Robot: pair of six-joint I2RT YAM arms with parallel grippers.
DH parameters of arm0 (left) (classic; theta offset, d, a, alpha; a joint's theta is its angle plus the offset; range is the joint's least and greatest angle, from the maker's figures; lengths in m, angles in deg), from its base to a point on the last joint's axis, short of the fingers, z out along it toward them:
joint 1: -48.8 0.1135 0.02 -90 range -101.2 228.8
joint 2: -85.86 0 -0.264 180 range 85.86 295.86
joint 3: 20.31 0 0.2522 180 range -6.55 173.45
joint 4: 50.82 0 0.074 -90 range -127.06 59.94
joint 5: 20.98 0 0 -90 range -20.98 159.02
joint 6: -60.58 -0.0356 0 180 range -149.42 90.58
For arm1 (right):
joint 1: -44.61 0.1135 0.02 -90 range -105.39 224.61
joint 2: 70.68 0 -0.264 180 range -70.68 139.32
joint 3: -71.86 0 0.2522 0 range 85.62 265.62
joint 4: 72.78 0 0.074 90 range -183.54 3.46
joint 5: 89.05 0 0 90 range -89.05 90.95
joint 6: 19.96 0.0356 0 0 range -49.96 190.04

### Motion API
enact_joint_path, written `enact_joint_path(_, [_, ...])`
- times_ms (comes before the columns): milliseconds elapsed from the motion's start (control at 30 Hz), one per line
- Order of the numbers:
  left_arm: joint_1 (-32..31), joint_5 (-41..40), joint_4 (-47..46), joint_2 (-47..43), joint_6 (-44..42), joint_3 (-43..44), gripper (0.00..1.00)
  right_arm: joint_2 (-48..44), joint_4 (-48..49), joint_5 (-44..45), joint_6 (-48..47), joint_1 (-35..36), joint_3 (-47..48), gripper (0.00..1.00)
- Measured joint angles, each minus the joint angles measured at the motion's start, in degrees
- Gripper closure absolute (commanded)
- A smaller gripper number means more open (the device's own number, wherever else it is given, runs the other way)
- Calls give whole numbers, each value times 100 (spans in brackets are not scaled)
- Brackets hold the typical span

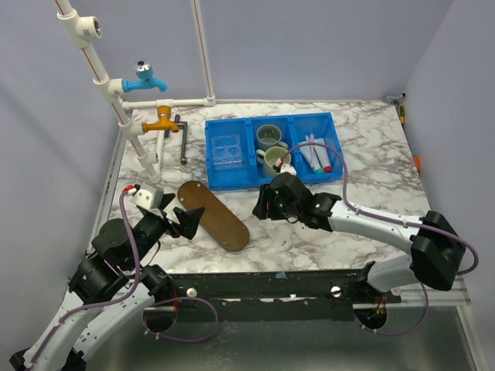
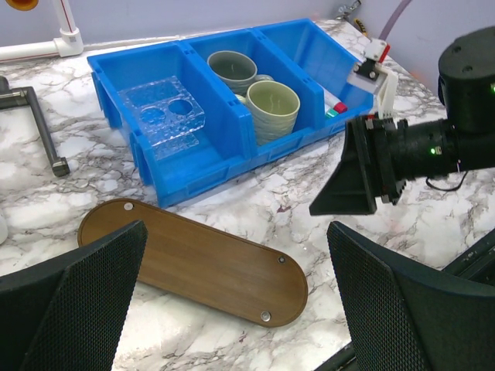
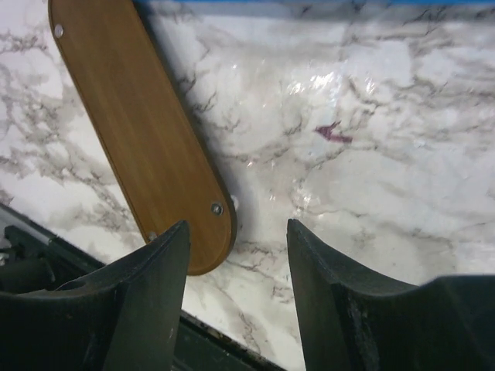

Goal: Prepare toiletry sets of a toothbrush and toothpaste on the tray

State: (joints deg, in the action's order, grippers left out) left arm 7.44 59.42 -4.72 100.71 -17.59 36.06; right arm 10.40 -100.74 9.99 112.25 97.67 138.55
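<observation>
The tray (image 1: 214, 216) is lying flat on the table (image 1: 371, 178), its long axis running from 10 to 4 o'clock. The left gripper (image 1: 184, 222) and right gripper (image 1: 263, 205) are hovering with fingers apart, empty.

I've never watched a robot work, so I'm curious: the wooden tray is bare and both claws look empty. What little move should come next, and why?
Probably the right gripper should move down to the wooden tray's right end. Its jaws stand open and empty over the marble, the tray is bare, and that end lies close by.
</observation>
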Motion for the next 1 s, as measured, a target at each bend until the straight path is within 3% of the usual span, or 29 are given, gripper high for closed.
enact_joint_path(400, [0, 0, 0, 0, 0, 0, 1, -304, 1600, -697, 1252, 437, -1589, 43])
enact_joint_path(700, [0, 0, 0, 0, 2, 0, 1, -11, 2830, -896, 2044, 765, -2037, 42])
enact_joint_path(1000, [0, 0, 0, 0, 2, 0, 1, 350, 3436, -881, 2494, 925, -2175, 41])
